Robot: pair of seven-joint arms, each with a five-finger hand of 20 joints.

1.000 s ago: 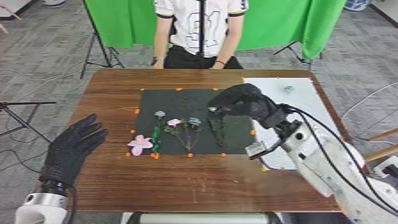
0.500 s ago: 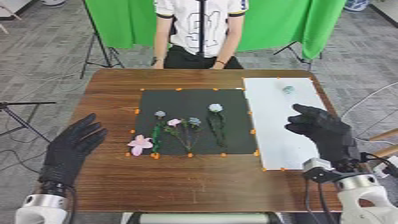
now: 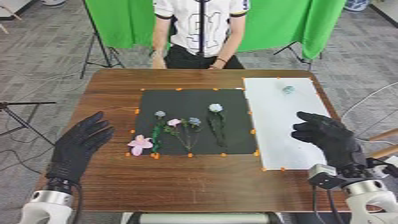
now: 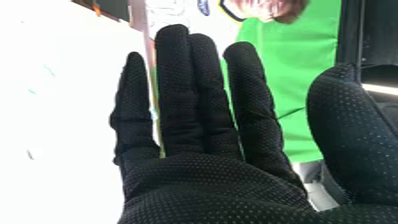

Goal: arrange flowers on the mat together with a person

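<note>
My left hand is at the table's left edge in the head view, fingers relaxed, holding nothing. My right hand hangs over the right edge of the white sheet, also empty; in the right wrist view the right hand has straight fingers and its thumb apart. On the dark mat lie a pink flower at the lower left corner, a pale blue flower on a green stem, a small pink flower, a blue flower and, on the right, a white flower with a dark green stem.
A white sheet covers the table's right part, with a small pale blue-green flower near its far end. Orange markers edge the mat. The brown table extends toward the robot.
My right hand has drawn back from the mat to the right, leaving the white flower lying there. My left hand has shifted slightly. Across the table, the person's arm has moved a little.
</note>
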